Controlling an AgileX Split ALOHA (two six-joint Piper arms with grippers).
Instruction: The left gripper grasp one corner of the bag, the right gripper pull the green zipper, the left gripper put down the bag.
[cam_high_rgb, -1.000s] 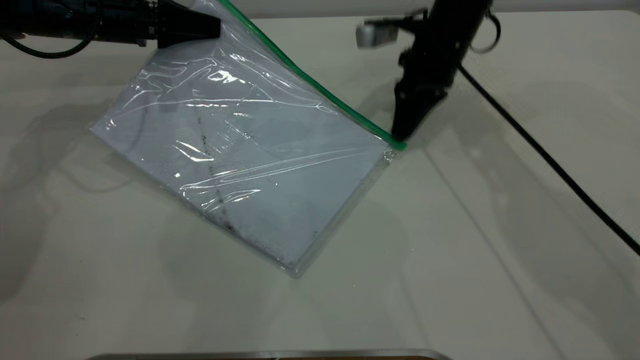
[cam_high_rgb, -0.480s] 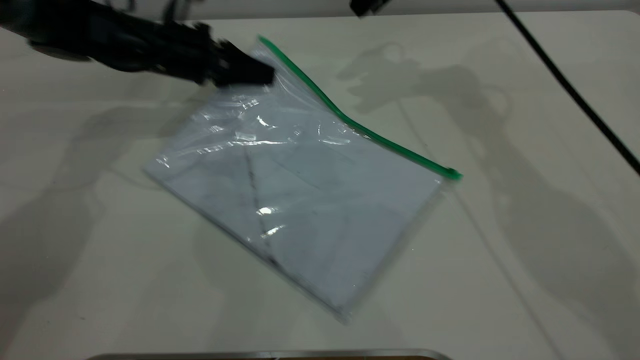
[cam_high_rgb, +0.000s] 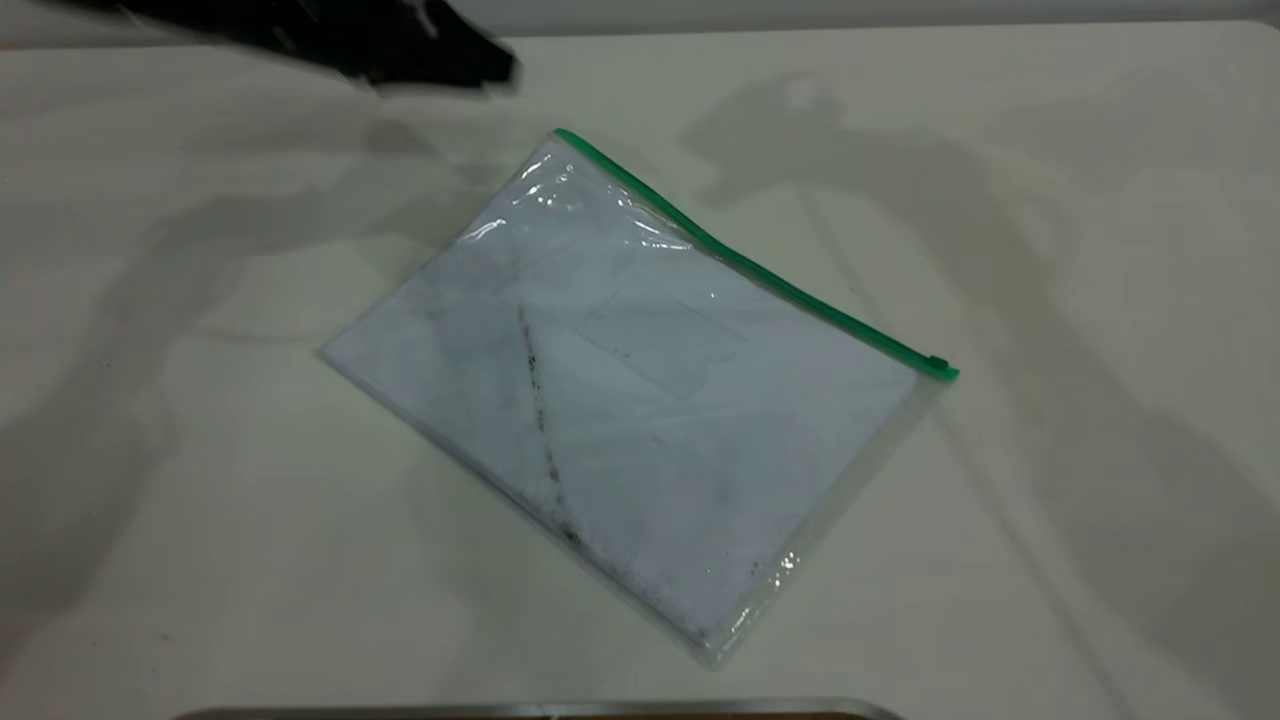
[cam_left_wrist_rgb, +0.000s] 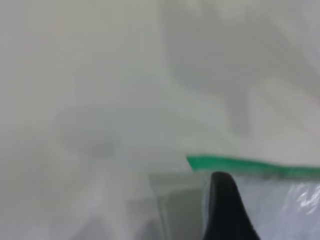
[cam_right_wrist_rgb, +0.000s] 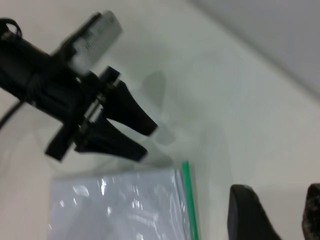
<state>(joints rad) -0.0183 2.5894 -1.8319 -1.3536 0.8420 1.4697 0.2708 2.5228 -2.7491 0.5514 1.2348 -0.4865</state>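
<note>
The bag (cam_high_rgb: 650, 400), a clear pouch with white sheets and a dark diagonal smudge, lies flat on the table. The green zipper (cam_high_rgb: 760, 275) runs along its far long edge, and the slider tab (cam_high_rgb: 938, 363) sits at the right end. My left gripper (cam_high_rgb: 490, 70) is at the back left, clear of the bag's near corner. In the right wrist view the left gripper (cam_right_wrist_rgb: 150, 141) has its jaws spread and empty above the bag corner (cam_right_wrist_rgb: 115, 210). My right gripper (cam_right_wrist_rgb: 278, 190) is open and empty high above the table; it is out of the exterior view.
The pale table (cam_high_rgb: 1000, 550) surrounds the bag. A metal edge (cam_high_rgb: 540, 710) runs along the front of the table. The left wrist view shows one of its fingers (cam_left_wrist_rgb: 225, 210) over the bag corner, next to the zipper's end (cam_left_wrist_rgb: 250, 165).
The left gripper let go of the bag's corner and stayed at the back left. The bag dropped flat and shifted right. The right gripper left the zipper's end and the exterior view.
</note>
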